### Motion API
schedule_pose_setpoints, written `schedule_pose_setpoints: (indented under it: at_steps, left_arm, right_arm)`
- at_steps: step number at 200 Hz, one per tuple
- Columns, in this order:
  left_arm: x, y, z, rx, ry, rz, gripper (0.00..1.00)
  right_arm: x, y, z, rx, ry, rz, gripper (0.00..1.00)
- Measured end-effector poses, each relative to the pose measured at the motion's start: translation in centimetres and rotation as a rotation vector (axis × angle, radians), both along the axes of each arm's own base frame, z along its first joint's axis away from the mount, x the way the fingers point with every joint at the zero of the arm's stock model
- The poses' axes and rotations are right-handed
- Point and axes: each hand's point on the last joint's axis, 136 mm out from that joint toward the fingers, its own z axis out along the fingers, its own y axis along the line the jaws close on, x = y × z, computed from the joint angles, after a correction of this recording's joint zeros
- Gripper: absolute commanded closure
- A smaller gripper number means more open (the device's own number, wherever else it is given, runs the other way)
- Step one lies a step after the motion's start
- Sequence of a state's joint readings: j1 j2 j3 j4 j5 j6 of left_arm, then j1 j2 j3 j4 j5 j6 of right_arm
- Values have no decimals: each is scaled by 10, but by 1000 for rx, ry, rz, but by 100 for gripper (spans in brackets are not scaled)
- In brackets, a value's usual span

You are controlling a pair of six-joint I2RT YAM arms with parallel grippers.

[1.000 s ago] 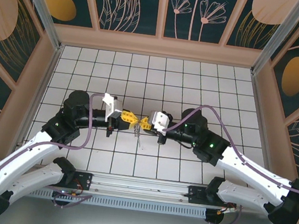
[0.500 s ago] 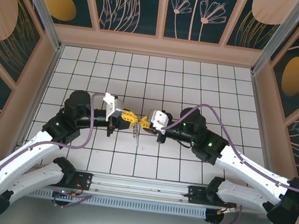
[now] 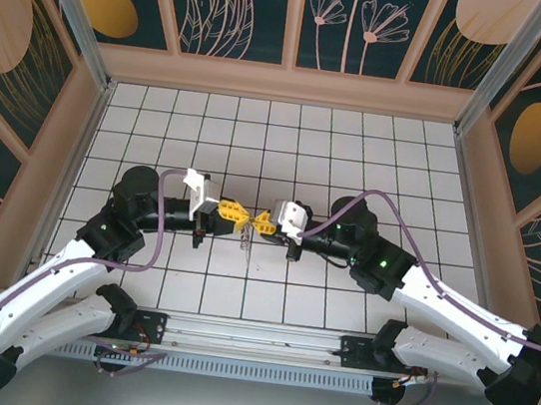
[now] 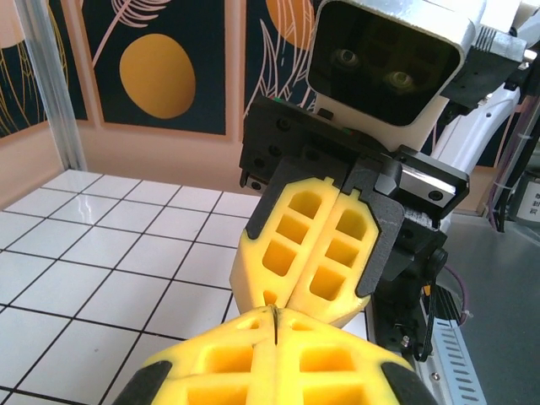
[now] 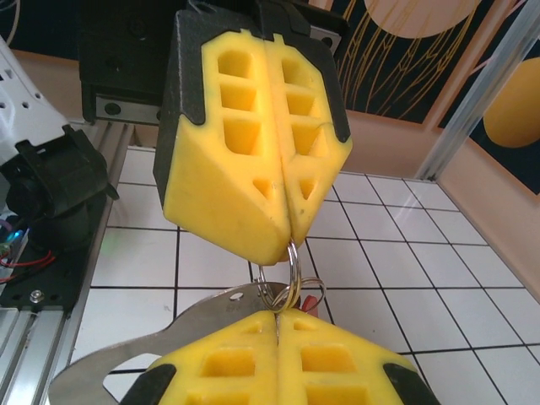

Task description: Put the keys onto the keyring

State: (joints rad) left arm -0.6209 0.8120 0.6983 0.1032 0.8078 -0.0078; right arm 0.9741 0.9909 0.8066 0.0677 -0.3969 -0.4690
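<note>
Above the middle of the tiled floor (image 3: 290,135) my left gripper (image 3: 242,218) and right gripper (image 3: 255,222) meet tip to tip. In the right wrist view a thin silvery keyring (image 5: 292,268) spans the short gap between them. Its top is pinched in the shut left gripper (image 5: 287,242) and its bottom in the shut right gripper (image 5: 278,315). A flat silvery key (image 5: 160,342) and a small red piece (image 5: 313,299) hang from smaller rings beside it. The keys (image 3: 245,243) dangle under the tips. In the left wrist view my left gripper (image 4: 275,315) touches the right gripper (image 4: 272,297).
Purple cables (image 3: 148,246) loop over both arms. A metal rail (image 3: 250,346) runs along the near edge by the arm bases. Patterned walls (image 3: 297,15) enclose the white tiled floor on three sides.
Both grippers stayed in place. Their hold on the ring looks the same and the keys still hang below.
</note>
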Motion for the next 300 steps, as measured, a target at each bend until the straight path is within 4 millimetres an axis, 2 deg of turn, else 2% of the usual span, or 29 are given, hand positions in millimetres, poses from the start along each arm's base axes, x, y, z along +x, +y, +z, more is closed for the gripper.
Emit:
schedule_pose_setpoints:
  at_steps: [47, 67, 89, 156, 213, 250, 300]
  left_arm:
    - [0, 0, 2, -9, 3, 1, 100]
    - [-1, 1, 2, -11, 2, 1, 100]
    - [-2, 1, 2, -13, 1, 1, 100]
    - [-3, 1, 2, -15, 0, -5, 100]
    - [-6, 1, 0, -13, 5, -22, 100]
    - [-6, 1, -2, -9, 16, -22, 100]
    - [-6, 1, -5, -7, 31, -20, 100]
  right_arm:
    - [0, 0, 1, 5, -1, 2, 100]
    - [0, 0, 2, 7, 1, 1, 89]
    - [0, 0, 3, 12, 5, -3, 85]
    - [-5, -1, 13, 50, -12, 22, 85]
    - [-6, 1, 13, 53, -1, 36, 95]
    - [-4, 3, 8, 41, 7, 35, 94]
    - [-1, 9, 2, 24, 21, 43, 86]
